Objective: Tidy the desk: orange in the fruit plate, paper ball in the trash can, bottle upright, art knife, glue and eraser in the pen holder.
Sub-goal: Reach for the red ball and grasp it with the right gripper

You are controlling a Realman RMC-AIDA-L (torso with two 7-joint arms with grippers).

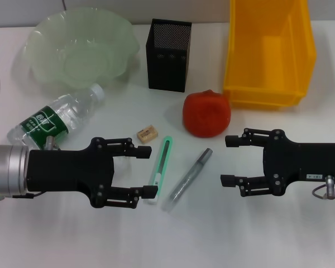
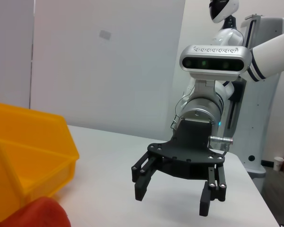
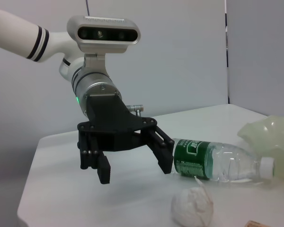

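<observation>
Both claws hang spread wide over the middle of the white worktop, the left gripper (image 1: 147, 171) beside the green art knife (image 1: 161, 168) and the right gripper (image 1: 228, 160) holding nothing. Between them lies the glue stick (image 1: 187, 178), with the eraser (image 1: 147, 133), toppled bottle (image 1: 57, 118) and orange (image 1: 206, 113) behind. Along the far edge stand the fruit plate (image 1: 81, 47), pen holder (image 1: 168, 54) and yellow bin (image 1: 269, 51).

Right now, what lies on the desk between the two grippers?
In the head view, the art knife and the glue stick lie side by side between the left gripper and the right gripper.
</observation>
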